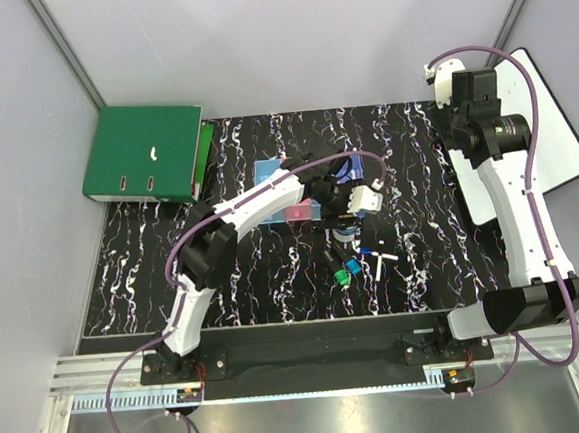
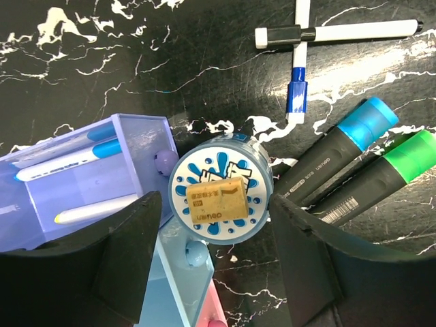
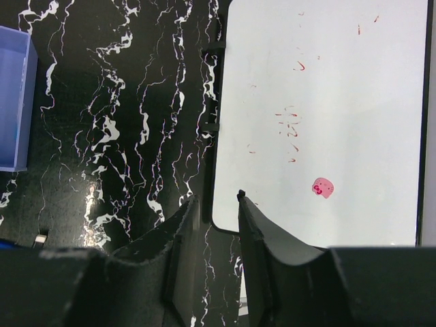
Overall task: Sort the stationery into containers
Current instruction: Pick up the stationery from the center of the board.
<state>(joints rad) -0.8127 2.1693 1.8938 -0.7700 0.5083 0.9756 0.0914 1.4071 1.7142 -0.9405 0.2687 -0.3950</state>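
The round blue-rimmed tape roll (image 2: pixel 219 193) lies flat, patterned face up, between the spread jaws of the left gripper (image 2: pixel 214 201); whether they touch it is unclear. The right gripper (image 3: pixel 216 199) is slightly parted and empty.

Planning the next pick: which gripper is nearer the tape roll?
Left. The left gripper straddles the tape roll beside the bins, a finger on each side; the right gripper hangs far off at the whiteboard's edge.
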